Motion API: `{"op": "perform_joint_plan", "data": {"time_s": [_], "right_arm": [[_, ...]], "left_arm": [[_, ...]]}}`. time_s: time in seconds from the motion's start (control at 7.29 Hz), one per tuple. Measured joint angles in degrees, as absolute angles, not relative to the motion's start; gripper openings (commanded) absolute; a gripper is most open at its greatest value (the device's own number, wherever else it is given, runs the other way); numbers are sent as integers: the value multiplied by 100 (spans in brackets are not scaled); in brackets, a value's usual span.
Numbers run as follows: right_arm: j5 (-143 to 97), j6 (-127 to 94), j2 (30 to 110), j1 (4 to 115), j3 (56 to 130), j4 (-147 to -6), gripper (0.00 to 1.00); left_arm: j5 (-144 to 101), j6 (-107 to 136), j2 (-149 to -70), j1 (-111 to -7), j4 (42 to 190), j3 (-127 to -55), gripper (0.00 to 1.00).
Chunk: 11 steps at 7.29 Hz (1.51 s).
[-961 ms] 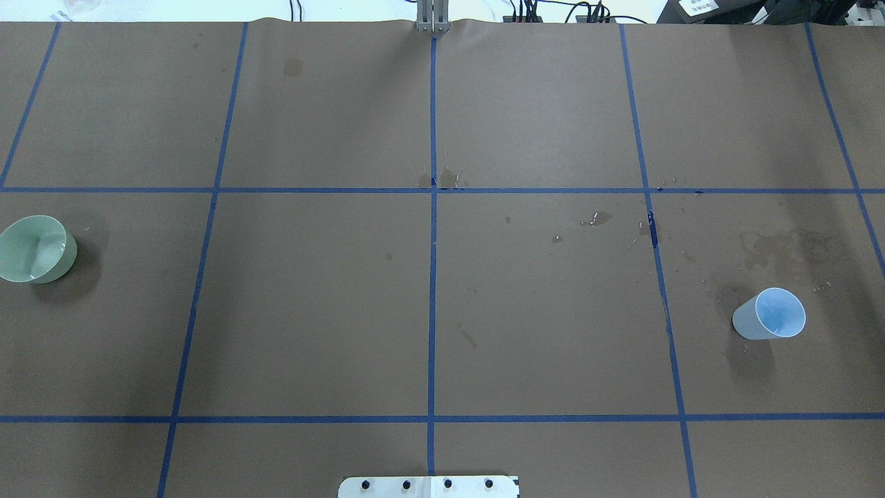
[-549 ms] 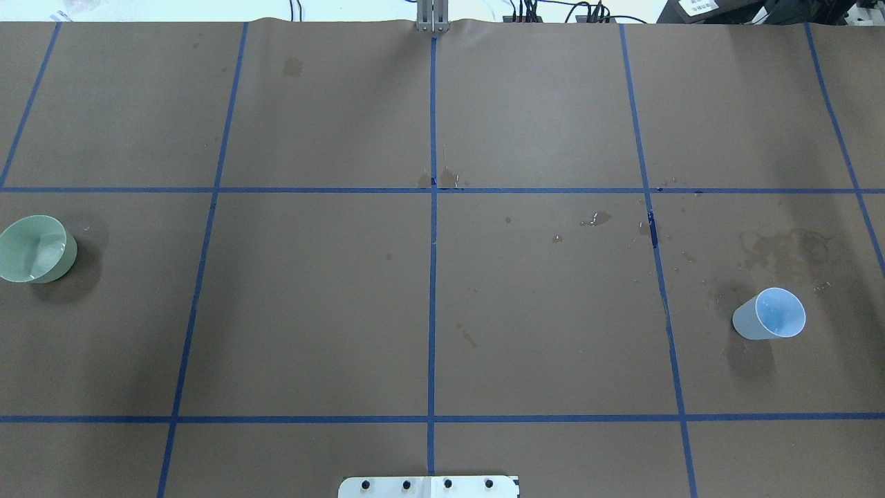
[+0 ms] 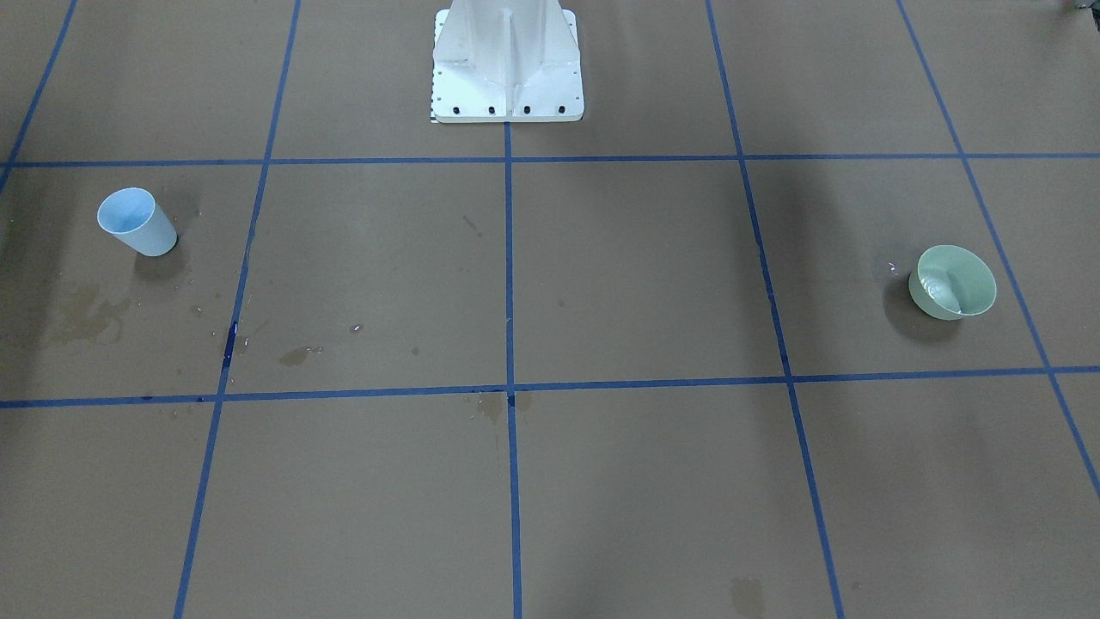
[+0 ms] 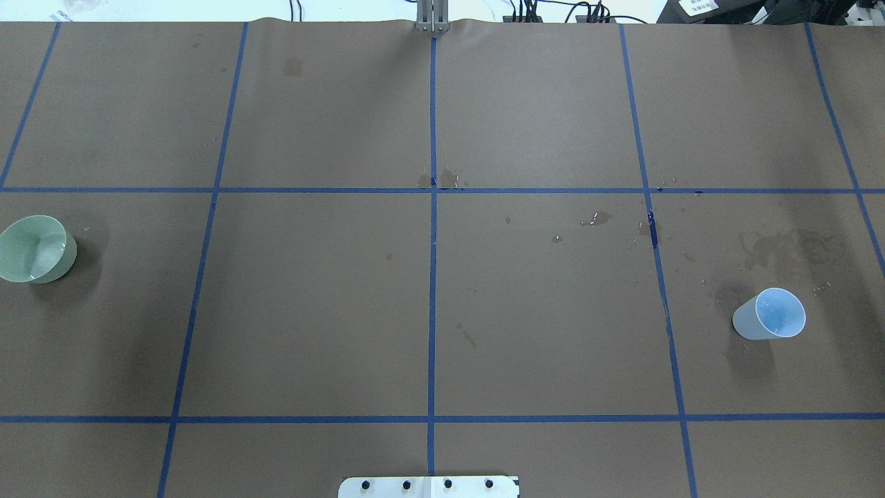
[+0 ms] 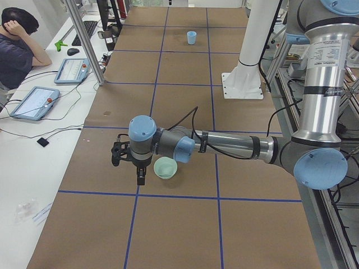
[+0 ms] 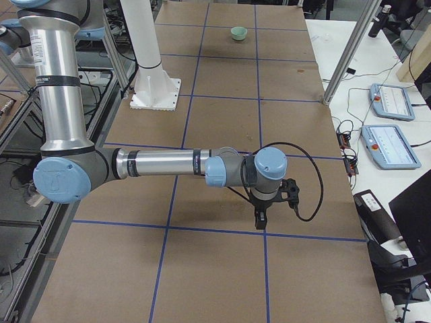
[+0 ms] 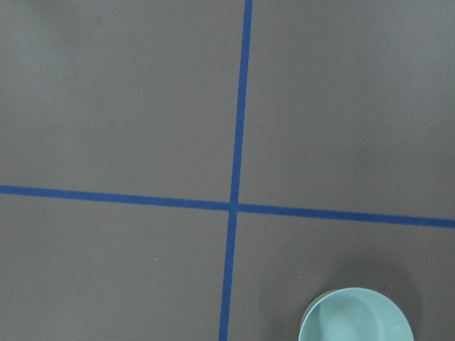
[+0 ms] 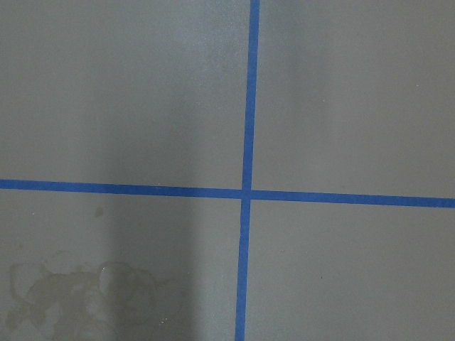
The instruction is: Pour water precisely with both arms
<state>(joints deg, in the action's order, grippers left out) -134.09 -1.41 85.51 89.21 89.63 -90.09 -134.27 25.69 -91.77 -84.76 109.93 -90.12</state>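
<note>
A pale green bowl (image 4: 34, 249) (image 3: 952, 282) (image 7: 355, 316) stands upright at the table's left end, with a shiny pool of water (image 3: 945, 292) in its bottom. At the right end stands an upright light-blue cup (image 4: 769, 315) (image 3: 137, 222). The left arm (image 5: 235, 147) stretches high over the table, its gripper (image 5: 141, 178) hanging above and beside the bowl (image 5: 165, 167). The right arm (image 6: 161, 163) reaches out likewise, and its gripper (image 6: 259, 219) points down at the paper. Both grippers show only in the side views, so I cannot tell whether they are open or shut.
Brown paper with a blue tape grid covers the table. Wet stains (image 4: 781, 249) and droplets (image 4: 598, 219) lie near the cup. The white pedestal (image 3: 507, 60) stands at the robot's side. A person (image 5: 17, 50) sits at a desk with tablets (image 5: 33, 101).
</note>
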Motion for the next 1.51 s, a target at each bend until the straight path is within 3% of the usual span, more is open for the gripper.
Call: {"op": "perform_joint_plan", "data": {"time_s": [0.41,1.37,1.51], "right_arm": [[-13409,-141,8552,8921,8995,-9009,100],[-13370,-146,8511,8914,8982,-9009,100],[-13369,-148,8509,8913,8982,-9009,100]], "left_arm": [[-13375,3908,-9207,-7479,12798,-8163,100],[-13228,3589,-8956,-6746,13071,-7873,100],[-13228,3427,-8880,-6744,13083,-7877,88]]}}
